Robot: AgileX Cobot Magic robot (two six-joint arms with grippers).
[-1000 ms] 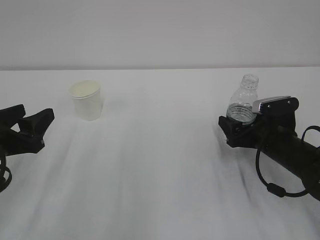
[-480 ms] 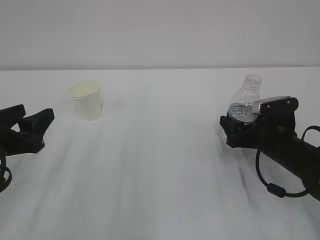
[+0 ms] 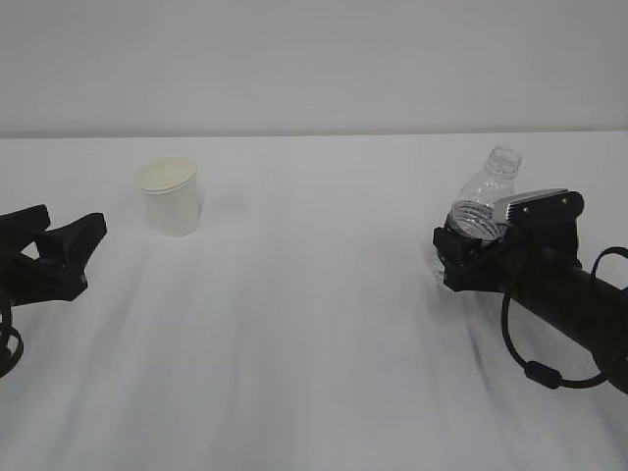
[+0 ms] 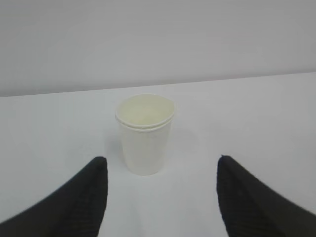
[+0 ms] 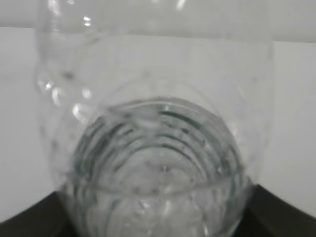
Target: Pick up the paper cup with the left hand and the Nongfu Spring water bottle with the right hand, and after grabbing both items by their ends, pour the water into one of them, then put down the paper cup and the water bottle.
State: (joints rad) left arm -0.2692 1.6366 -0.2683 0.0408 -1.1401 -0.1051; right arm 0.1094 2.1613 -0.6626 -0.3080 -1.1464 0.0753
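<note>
1. table [image 3: 314,324] was white and carried everything, nothing else on it.
2. right claw [image 3: 469,257] sat low at the right, its jaws around the lower body of the nongfu spring water bottle [image 3: 484,199]; whether they pressed it firmly i could not tell.
3. left claw [image 3: 61,250] rested at the left edge, jaws spread and holding nothing.
4. bottle leaned off upright, its open neck tipped to the right, water inside it.
5. paper cup [image 3: 172,196] stood upright at the back left, well apart from the bottle, ahead of the left claw and between its jaws' line in the wrist view.
6. risks, as i judged them: a capless, leaning bottle could spill or topple under an uneven squeeze; the light cup could be knocked over or crushed.
</note>
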